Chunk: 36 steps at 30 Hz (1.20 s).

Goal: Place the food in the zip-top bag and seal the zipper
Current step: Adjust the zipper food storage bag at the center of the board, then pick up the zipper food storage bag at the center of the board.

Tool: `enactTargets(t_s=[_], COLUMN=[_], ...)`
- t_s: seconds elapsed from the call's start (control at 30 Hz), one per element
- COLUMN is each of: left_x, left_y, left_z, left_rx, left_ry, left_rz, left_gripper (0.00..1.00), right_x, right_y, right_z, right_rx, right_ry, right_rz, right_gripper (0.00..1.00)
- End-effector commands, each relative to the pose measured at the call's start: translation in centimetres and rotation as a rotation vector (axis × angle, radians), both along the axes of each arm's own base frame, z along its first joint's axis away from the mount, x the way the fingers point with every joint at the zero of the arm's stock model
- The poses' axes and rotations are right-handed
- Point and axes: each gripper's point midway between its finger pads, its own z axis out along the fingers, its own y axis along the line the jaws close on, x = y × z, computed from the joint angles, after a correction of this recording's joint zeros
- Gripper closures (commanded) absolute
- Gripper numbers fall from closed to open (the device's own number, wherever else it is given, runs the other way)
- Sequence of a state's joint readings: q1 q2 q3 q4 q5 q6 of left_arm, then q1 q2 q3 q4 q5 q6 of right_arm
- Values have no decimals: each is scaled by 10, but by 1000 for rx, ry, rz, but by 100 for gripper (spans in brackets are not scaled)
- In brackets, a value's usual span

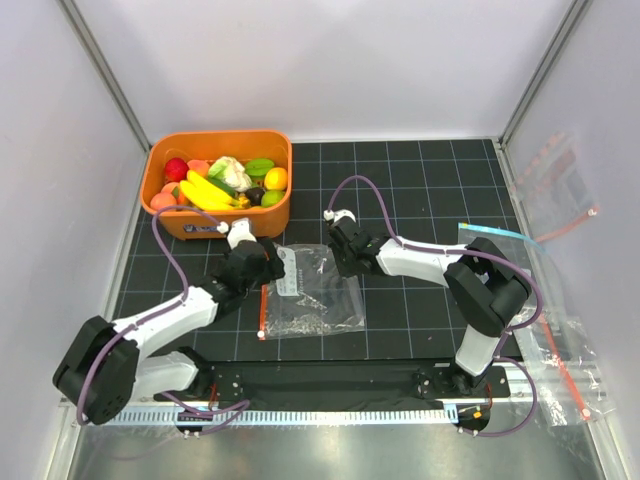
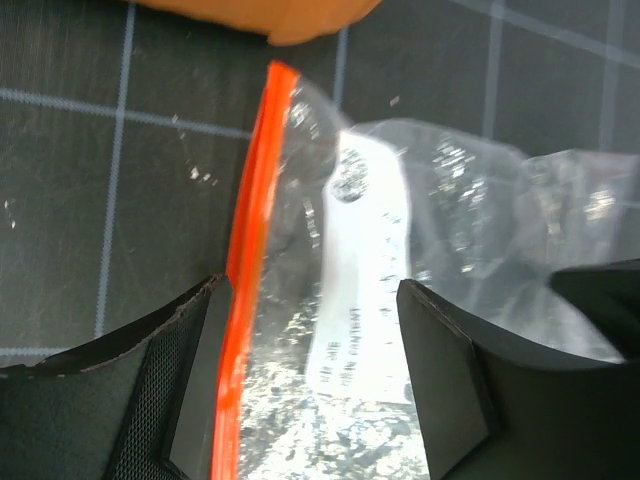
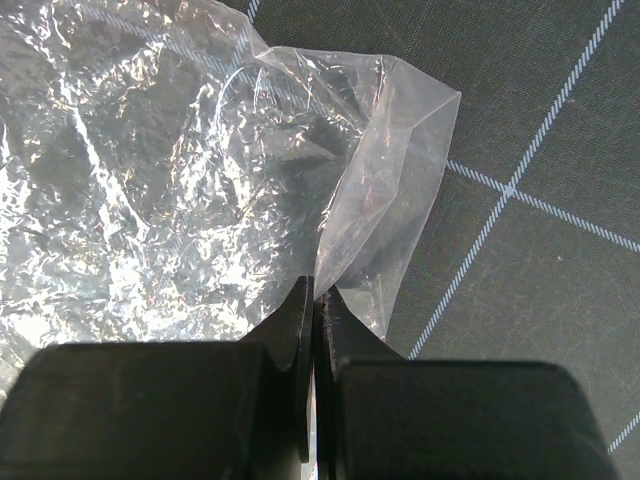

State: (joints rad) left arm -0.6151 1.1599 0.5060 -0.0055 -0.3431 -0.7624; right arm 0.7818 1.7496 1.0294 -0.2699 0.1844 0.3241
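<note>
I'm looking down on a black mat (image 1: 430, 180) ruled with a pale grid, boxed in by plain white walls (image 1: 330, 60) with metal posts (image 1: 100, 65) running up the back corners. A metal rail (image 1: 330, 414) crosses the near edge, where both arms are bolted. At the far left of the mat stands an orange basket (image 1: 215, 222). All the toy food (image 1: 222, 180) I can see is piled in it: a yellow banana with red, green, orange and white pieces.

The zip bag (image 1: 310, 295) lies spread out flat in the middle of the mat, just in front of the basket and between the two arms. Its zipper (image 1: 262, 312) runs near-to-far along the bag's left edge.

My left gripper (image 1: 262, 262) is at that mouth end, and its fingers (image 2: 190, 400) are spread wide with nothing clamped. In the wrist view the zipper passes right along the inner face of the left-hand finger, though I cannot tell if they touch. A white label (image 2: 365, 300) shows through the film between the fingers.

My right gripper (image 1: 345, 255) is at the bag's far right corner, fingers pressed together on a thin fold of the clear film.

Off the mat's right side, spare clear bags (image 1: 555, 190) rest by the wall.
</note>
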Motion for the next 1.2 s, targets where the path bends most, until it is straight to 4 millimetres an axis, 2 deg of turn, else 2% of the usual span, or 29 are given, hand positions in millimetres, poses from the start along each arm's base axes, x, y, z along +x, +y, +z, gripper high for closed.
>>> enactTargets(t_s=[0.0, 0.27, 0.43, 0.47, 0.57, 0.63, 0.7, 0.8, 0.9, 0.93, 1.0, 1.07, 1.1, 1.17], left_x=[1, 3, 3, 3, -1, 1, 1, 2, 1, 0, -2, -4, -6, -9], left_y=[4, 6, -4, -7, -13, -21, -24, -26, -23, -24, -24, -26, -28, -32], left_z=[-13, -29, -27, -23, -22, -18, -21, -16, 2, 17, 26, 39, 43, 51], left_rx=[57, 108, 68, 57, 44, 19, 21, 27, 36, 19, 3, -20, -32, -46], left_ry=[43, 95, 91, 80, 73, 57, 68, 57, -1, -45, -71, -106, -111, -131], left_rz=[18, 32, -8, -21, -54, -84, -98, -115, -110, -119, -129, -146, -161, -181], left_gripper=[28, 29, 52, 60, 71, 82, 97, 100, 100, 100, 100, 100, 100, 100], right_x=[12, 11, 11, 11, 11, 11, 11, 11, 12, 13, 12, 12, 12, 14], right_y=[7, 7, 8, 8, 9, 9, 8, 8, 7, 6, 4, 2, 1, -5], right_z=[18, 20, 19, 19, 19, 19, 20, 23, 25, 27, 31, 40, 50, 61], right_rx=[31, 38, 39, 37, 40, 41, 41, 45, 45, 44, 32, -3, -8, -37], right_ry=[-55, -57, -55, -54, -51, -52, -54, -60, -67, -72, -84, -136, -168, -225], right_rz=[-13, -12, -12, -12, -10, -12, -13, -14, -19, -22, -28, -39, -44, -74], right_gripper=[99, 99, 99, 99, 99, 99, 99, 99, 99, 91, 64, 42, 36, 32])
